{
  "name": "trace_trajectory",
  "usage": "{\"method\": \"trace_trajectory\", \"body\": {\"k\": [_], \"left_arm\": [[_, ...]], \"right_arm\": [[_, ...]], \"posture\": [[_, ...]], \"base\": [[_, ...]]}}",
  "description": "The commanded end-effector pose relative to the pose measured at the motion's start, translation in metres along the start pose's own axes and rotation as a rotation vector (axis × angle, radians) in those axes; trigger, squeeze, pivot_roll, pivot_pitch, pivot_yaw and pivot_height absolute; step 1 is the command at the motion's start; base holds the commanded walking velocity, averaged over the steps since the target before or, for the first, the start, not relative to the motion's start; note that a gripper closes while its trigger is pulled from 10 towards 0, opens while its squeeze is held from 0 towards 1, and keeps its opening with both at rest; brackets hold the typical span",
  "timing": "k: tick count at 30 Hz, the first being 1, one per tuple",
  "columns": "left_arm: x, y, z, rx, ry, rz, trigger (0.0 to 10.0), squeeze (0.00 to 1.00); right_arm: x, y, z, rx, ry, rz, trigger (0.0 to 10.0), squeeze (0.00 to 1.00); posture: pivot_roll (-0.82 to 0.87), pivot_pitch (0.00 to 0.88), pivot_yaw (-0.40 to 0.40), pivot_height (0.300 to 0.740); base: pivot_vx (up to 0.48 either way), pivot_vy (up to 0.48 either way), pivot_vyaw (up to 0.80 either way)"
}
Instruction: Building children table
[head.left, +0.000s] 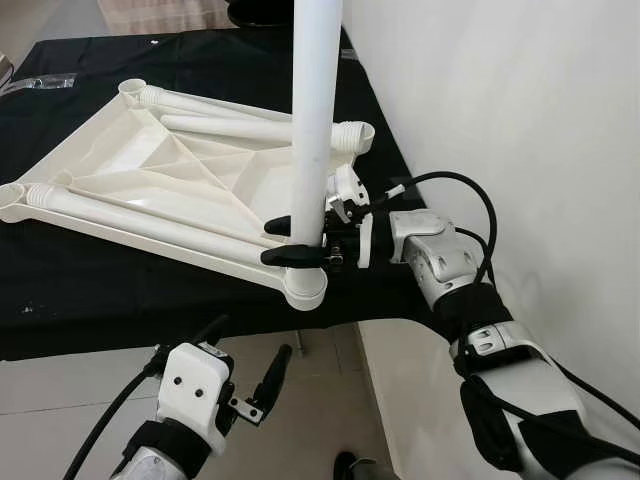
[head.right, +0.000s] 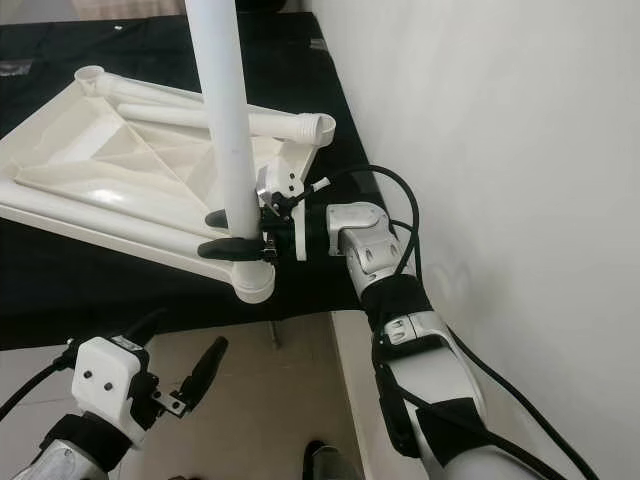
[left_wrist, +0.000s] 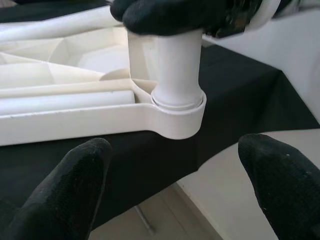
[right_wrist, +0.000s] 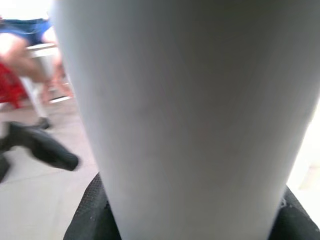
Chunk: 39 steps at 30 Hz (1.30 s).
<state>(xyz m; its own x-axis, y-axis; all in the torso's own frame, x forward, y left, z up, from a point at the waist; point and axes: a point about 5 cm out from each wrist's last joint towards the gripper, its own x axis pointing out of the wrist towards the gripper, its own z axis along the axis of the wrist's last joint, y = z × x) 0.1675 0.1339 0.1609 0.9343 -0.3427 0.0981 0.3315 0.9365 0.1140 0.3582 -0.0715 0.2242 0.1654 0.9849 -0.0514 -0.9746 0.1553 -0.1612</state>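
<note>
The white leg (head.left: 314, 110) is pinched upright by the right gripper (head.left: 297, 240) in the tabletop's (head.left: 150, 180) corner socket (head.left: 305, 288), at the counter's (head.left: 120, 290) near right corner. It should be kept vertical and pressed down squarely. The left gripper (head.left: 245, 365) hangs spread below.

Both eye views look forward and down from the robot's head onto the near corner of the black-covered table (head.left: 120, 300), where the overturned white tabletop (head.left: 150, 175) lies and one upright white leg (head.left: 312, 130) stands; they share this whole scene, the right eye's framing slightly offset. The left wrist view looks slightly down from above the table edge, between its own fingertips (left_wrist: 75, 185), close to the corner socket (left_wrist: 177, 117). The right wrist view sits pressed against the leg, with floor behind.
</note>
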Motion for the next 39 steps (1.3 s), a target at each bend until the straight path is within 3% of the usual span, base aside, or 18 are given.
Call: {"method": "trace_trajectory", "body": {"k": [1, 4, 5, 8, 10, 13, 17, 18, 19, 21, 22, 23, 24, 32, 33, 34, 35, 39], "left_arm": [[-0.002, -0.001, -0.001, -0.007, 0.014, 0.001, 10.0, 0.00], [-0.002, 0.001, -0.002, -0.009, 0.013, 0.001, 10.0, 0.00], [-0.002, 0.002, -0.002, -0.010, 0.012, 0.000, 10.0, 0.00], [-0.002, 0.002, -0.002, -0.010, 0.012, -0.001, 10.0, 0.00], [0.001, 0.004, -0.003, -0.010, 0.010, -0.009, 10.0, 0.00], [0.004, 0.005, -0.004, -0.006, 0.010, -0.009, 10.0, 0.00], [0.007, 0.007, -0.006, 0.001, 0.008, -0.006, 10.0, 0.00], [0.008, 0.007, -0.006, 0.003, 0.007, -0.003, 10.0, 0.00], [0.008, 0.008, -0.006, 0.007, 0.005, 0.002, 10.0, 0.00], [0.008, 0.008, -0.006, 0.007, 0.005, 0.002, 10.0, 0.00], [0.010, 0.009, -0.007, 0.013, 0.001, 0.008, 10.0, 0.00], [0.010, 0.009, -0.007, 0.013, 0.001, 0.008, 10.0, 0.00], [0.010, 0.009, -0.007, 0.014, 0.000, 0.010, 10.0, 0.00], [0.011, 0.008, -0.006, 0.014, -0.004, 0.009, 10.0, 0.00], [0.011, 0.008, -0.006, 0.013, -0.005, 0.009, 10.0, 0.00], [0.011, 0.008, -0.006, 0.013, -0.005, 0.009, 10.0, 0.00], [0.010, 0.007, -0.006, 0.013, -0.005, 0.008, 10.0, 0.00], [0.007, 0.005, -0.004, 0.010, -0.004, 0.008, 10.0, 0.00]], "right_arm": [[-0.014, -0.003, -0.015, 0.024, 0.044, -0.193, 0.0, 0.00], [-0.024, 0.005, -0.023, 0.096, 0.027, -0.407, 0.0, 0.00], [-0.028, 0.009, -0.031, 0.096, 0.088, -0.662, 0.0, 0.00], [-0.032, 0.011, -0.036, 0.085, 0.132, -0.845, 0.0, 0.00], [-0.021, 0.054, -0.042, 0.078, 0.183, -1.057, 0.0, 0.00], [0.006, 0.075, -0.043, 0.148, 0.145, -0.998, 0.0, 0.00], [0.030, 0.073, -0.046, 0.184, 0.119, -0.894, 0.9, 0.00], [0.032, 0.072, -0.046, 0.184, 0.118, -0.887, 2.6, 0.00], [0.033, 0.069, -0.044, 0.179, 0.107, -0.879, 10.0, 0.00], [0.033, 0.069, -0.044, 0.179, 0.107, -0.879, 10.0, 0.00], [0.034, 0.066, -0.034, 0.178, 0.053, -0.807, 10.0, 0.36], [0.034, 0.066, -0.034, 0.178, 0.053, -0.807, 10.0, 0.36], [0.034, 0.063, -0.028, 0.182, 0.003, -0.746, 10.0, 1.00], [0.009, 0.052, -0.004, 0.076, -0.070, -0.341, 10.0, 1.00], [0.005, 0.049, -0.005, 0.051, -0.045, -0.286, 10.0, 0.77], [0.005, 0.049, -0.005, 0.051, -0.045, -0.286, 10.0, 0.77], [0.000, 0.046, -0.005, 0.015, -0.018, -0.230, 10.0, 0.00], [-0.011, 0.034, -0.007, -0.007, 0.063, -0.043, 10.0, 0.00]], "posture": [[0.04, 0.242, -0.057, 0.740], [0.02, 0.242, -0.055, 0.740], [0.01, 0.240, -0.052, 0.740], [0.01, 0.240, -0.052, 0.740], [0.00, 0.239, -0.042, 0.740], [0.00, 0.218, -0.032, 0.740], [0.02, 0.197, -0.043, 0.740], [0.02, 0.197, -0.043, 0.740], [0.02, 0.195, -0.045, 0.740], [0.02, 0.195, -0.045, 0.740], [0.02, 0.188, -0.048, 0.740], [0.02, 0.188, -0.048, 0.740], [0.02, 0.186, -0.047, 0.740], [0.04, 0.187, -0.047, 0.740], [0.04, 0.191, -0.049, 0.740], [0.04, 0.191, -0.049, 0.740], [0.04, 0.192, -0.050, 0.740], [0.06, 0.209, -0.054, 0.740]], "base": [[0.000, 0.000, 0.00], [0.000, 0.000, 0.00], [0.000, 0.000, 0.00], [0.000, 0.000, 0.00], [0.000, 0.000, 0.00], [0.000, 0.000, 0.00], [0.000, 0.000, 0.00], [0.000, 0.000, 0.00], [0.000, 0.000, 0.00], [0.000, 0.000, 0.00], [0.000, 0.000, 0.00], [0.000, 0.000, 0.00], [0.000, 0.000, 0.00], [0.000, 0.000, 0.00], [0.000, 0.000, 0.00], [0.000, 0.000, 0.00], [0.000, 0.000, 0.00], [0.000, 0.000, 0.00]]}}
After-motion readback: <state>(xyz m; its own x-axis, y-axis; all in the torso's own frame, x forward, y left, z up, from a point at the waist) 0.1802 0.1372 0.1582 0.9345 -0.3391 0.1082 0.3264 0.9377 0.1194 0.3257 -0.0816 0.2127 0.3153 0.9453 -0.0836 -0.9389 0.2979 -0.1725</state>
